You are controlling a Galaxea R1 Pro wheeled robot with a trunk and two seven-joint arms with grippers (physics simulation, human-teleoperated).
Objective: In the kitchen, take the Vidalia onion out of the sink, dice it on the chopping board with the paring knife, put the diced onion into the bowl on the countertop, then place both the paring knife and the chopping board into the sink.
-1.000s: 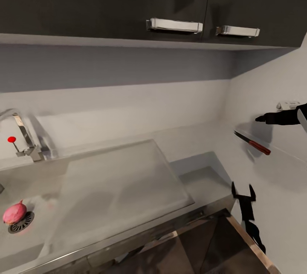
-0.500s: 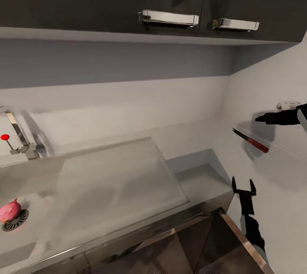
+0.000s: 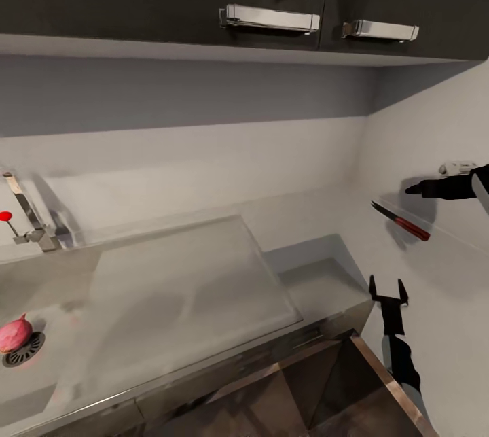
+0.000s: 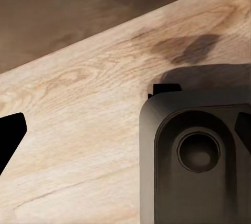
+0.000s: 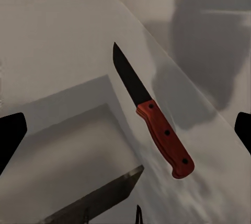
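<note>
The right gripper [image 5: 125, 145] hovers with jaws spread wide over the paring knife [image 3: 402, 221] lying free on the pale ledge, presumably lining up a grasp, while the Vidalia onion [image 3: 15, 334] sits in the sink [image 3: 47, 281] beside the drain, and the left jaws' state I cannot tell.

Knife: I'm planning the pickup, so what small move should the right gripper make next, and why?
Probably ease the right gripper down toward the knife handle. Its fingers are spread wide, the red handle lies between them in the wrist view, and nothing is held yet.

pinkish-red Vidalia onion [image 3: 15, 334], red-handled paring knife [image 3: 402, 221], dark blade
</note>
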